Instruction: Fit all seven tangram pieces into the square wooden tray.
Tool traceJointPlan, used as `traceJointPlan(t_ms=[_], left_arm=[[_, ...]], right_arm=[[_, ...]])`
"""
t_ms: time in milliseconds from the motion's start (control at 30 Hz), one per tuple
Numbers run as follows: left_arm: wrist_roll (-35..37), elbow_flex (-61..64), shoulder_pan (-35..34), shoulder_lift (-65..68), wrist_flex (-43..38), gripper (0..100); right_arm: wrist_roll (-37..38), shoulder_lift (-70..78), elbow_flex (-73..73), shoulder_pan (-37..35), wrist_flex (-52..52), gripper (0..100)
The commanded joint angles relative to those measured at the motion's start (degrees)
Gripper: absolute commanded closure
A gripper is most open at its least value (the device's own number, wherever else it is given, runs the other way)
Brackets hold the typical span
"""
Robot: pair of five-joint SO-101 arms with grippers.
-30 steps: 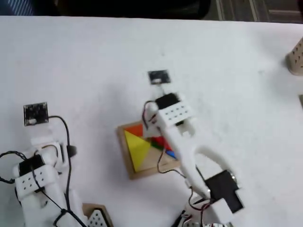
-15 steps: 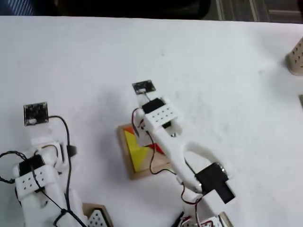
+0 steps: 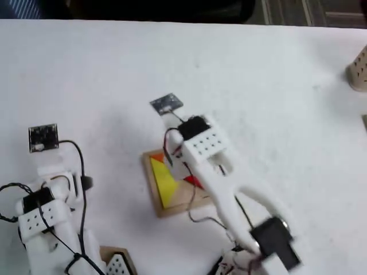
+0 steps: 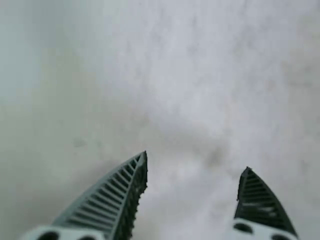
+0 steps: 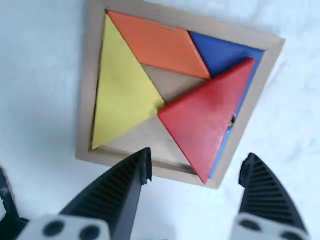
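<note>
The square wooden tray (image 5: 90, 75) lies under my right gripper (image 5: 196, 159), which hangs open above its near rim with nothing between the fingers. Inside the tray are a yellow triangle (image 5: 120, 95), an orange parallelogram (image 5: 157, 42) and a blue piece (image 5: 220, 52). A red triangle (image 5: 207, 117) rests partly on top of the blue one, and bare wood shows in the middle. From above, the right arm (image 3: 200, 146) covers much of the tray (image 3: 172, 207); the yellow triangle (image 3: 163, 179) shows beside it. My left gripper (image 4: 194, 165) is open over bare white table.
The left arm (image 3: 43, 212) stands at the lower left of the table. A small wooden block (image 3: 117, 260) lies at the front edge near it. A beige object (image 3: 358, 71) sits at the far right edge.
The right arm's wrist has swung left and turned over the tray, covering more of the red and blue pieces. The left arm has not moved.
</note>
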Motion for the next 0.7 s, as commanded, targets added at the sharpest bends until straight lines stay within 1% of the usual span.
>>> traceJointPlan(t_ms=[0, 100, 167, 233, 300, 333, 367, 467, 500, 667], left_arm=[[-0.44, -0.09, 1.01, -0.84, -1.05, 89], [-0.44, -0.09, 1.01, -0.84, -1.05, 89], [-0.44, -0.09, 1.01, -0.84, -1.05, 89], [-0.44, -0.09, 1.01, -0.84, -1.05, 89], [-0.44, -0.09, 1.01, -0.84, -1.05, 89], [-0.44, -0.09, 1.01, -0.84, -1.05, 89], [-0.44, -0.09, 1.01, -0.84, -1.05, 89], [-0.44, -0.09, 1.01, -0.84, -1.14, 89], [-0.44, -0.09, 1.01, -0.84, -1.14, 89], [-0.44, -0.09, 1.01, -0.84, -1.41, 89]], right_arm=[[1.23, -10.24, 0.53, 3.91, 1.01, 73.7], [3.69, -13.32, 4.13, 8.84, -1.27, 73.8], [7.03, -13.05, 6.42, 12.44, -6.02, 75.6], [9.85, -11.82, 8.35, 15.69, -12.79, 83.7], [10.64, -10.24, 9.23, 17.54, -19.12, 97.9], [10.64, -9.36, 9.41, 17.98, -21.23, 99.1], [11.08, -8.66, 9.41, 17.89, -22.64, 95.7], [11.34, -6.73, 9.23, 16.84, -26.86, 98.5], [11.43, -6.2, 9.32, 16.22, -28.0, 97.5], [17.58, -0.92, 9.41, 12.18, -30.99, 98.1]])
